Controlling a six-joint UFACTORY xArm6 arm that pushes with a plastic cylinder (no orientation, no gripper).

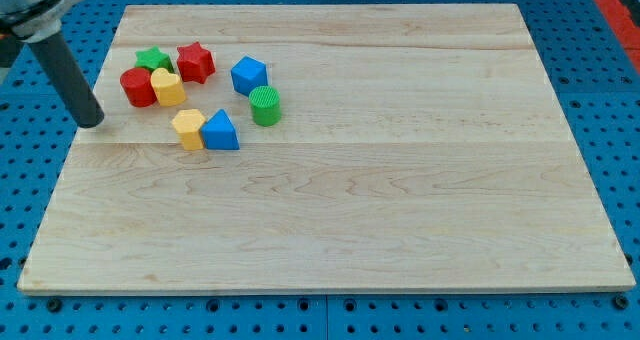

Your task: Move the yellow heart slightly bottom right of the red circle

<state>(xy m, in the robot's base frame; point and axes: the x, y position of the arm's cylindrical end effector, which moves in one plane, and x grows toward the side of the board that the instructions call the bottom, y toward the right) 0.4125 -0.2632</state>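
The red circle (137,87) lies near the board's top left corner. A yellow block (167,86) touches its right side; it is the heart. A second yellow block (187,128), which is a hexagon, lies below and to the right of the red circle, touching a blue triangle (220,131) on its right. My tip (92,121) rests at the board's left edge, left of and slightly below the red circle, apart from all blocks.
A green star (153,58) and a red star (195,62) sit just above the red circle and the yellow block. A blue block (248,76) and a green circle (265,106) lie to their right. The wooden board (400,200) lies on a blue pegboard.
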